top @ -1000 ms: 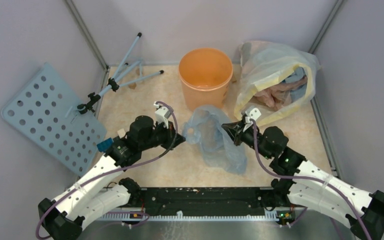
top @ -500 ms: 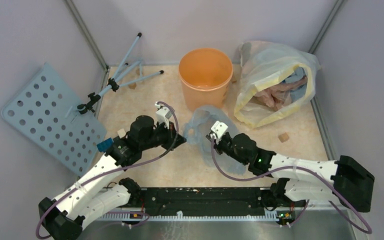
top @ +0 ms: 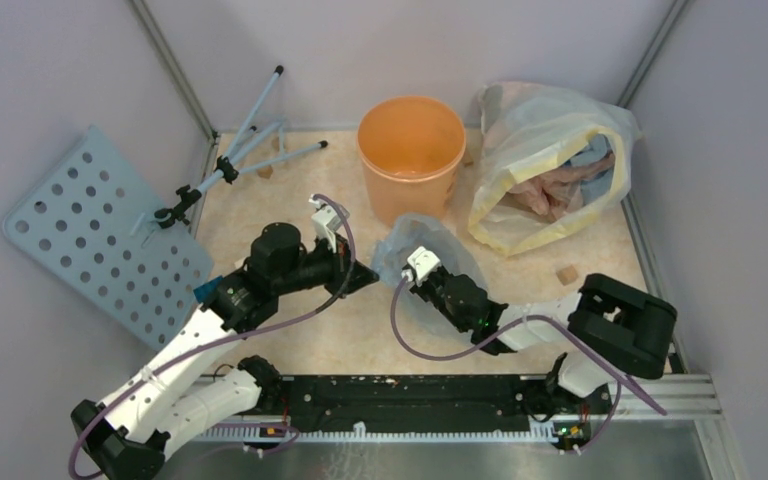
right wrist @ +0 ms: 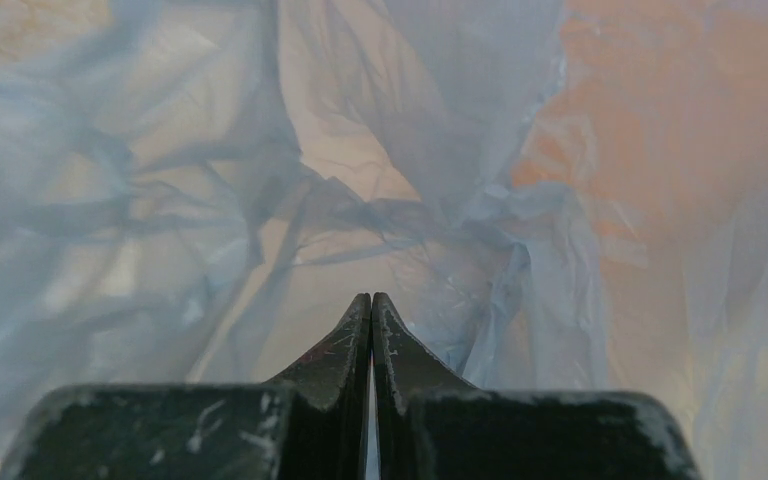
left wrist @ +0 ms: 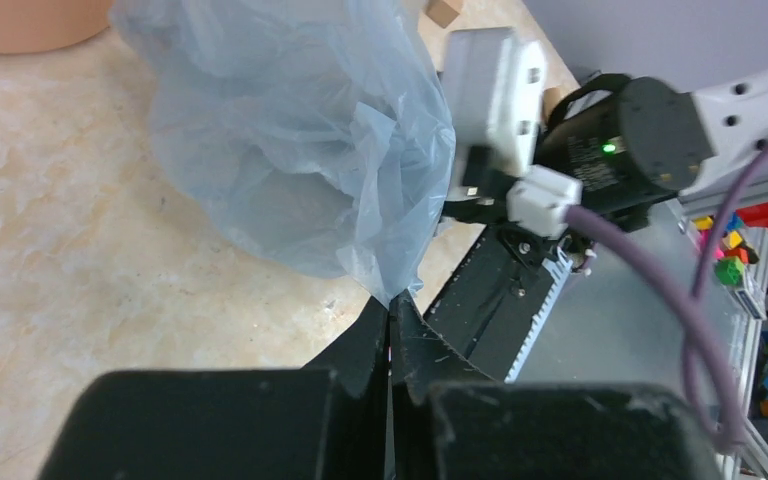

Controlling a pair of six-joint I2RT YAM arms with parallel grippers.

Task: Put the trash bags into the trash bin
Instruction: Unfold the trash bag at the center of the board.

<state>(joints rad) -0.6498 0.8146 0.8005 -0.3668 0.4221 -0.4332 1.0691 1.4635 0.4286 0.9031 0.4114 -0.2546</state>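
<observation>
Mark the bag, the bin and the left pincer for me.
bag [left wrist: 290,150], left wrist view, crinkled middle
bin [top: 395,192], top view, near wall
left pincer [left wrist: 390,322], left wrist view, between the fingertips

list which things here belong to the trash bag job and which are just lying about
In the job: trash bag, trash bin, left gripper, right gripper.
Lying about: yellow-edged clear bag, tripod, perforated panel, wooden cube.

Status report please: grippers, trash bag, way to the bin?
Left gripper shut on trash bag edge. Right gripper shut, film all around it. Bag short of trash bin; nothing between.
</observation>
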